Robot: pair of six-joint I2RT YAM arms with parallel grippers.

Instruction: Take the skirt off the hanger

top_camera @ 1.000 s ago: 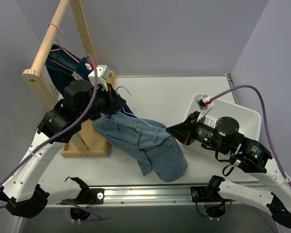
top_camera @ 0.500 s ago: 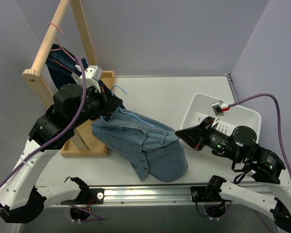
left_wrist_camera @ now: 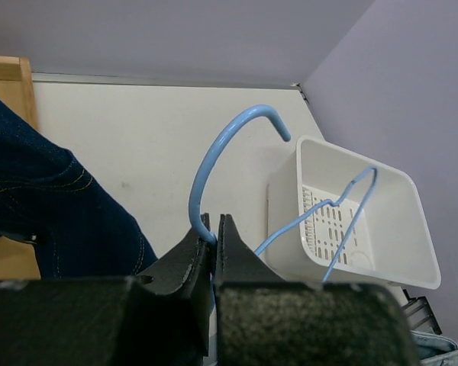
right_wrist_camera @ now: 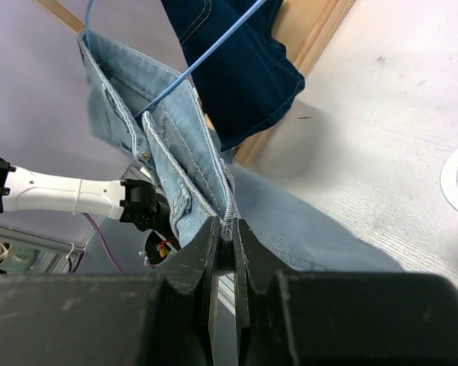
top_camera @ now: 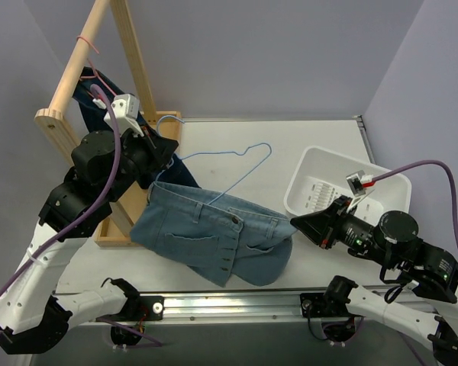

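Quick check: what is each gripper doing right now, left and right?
Left gripper: closed on the blue hanger at its hook.
Right gripper: closed on the skirt at its edge.

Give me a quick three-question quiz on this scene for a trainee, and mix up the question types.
1. True or false: the left hand is shut on the hook of the blue hanger.
2. Which hand pinches the light denim skirt? A) left hand B) right hand
3. Short answer: is the skirt off the hanger?
Key: 1 true. 2 B. 3 No; the wire runs inside its waistband.
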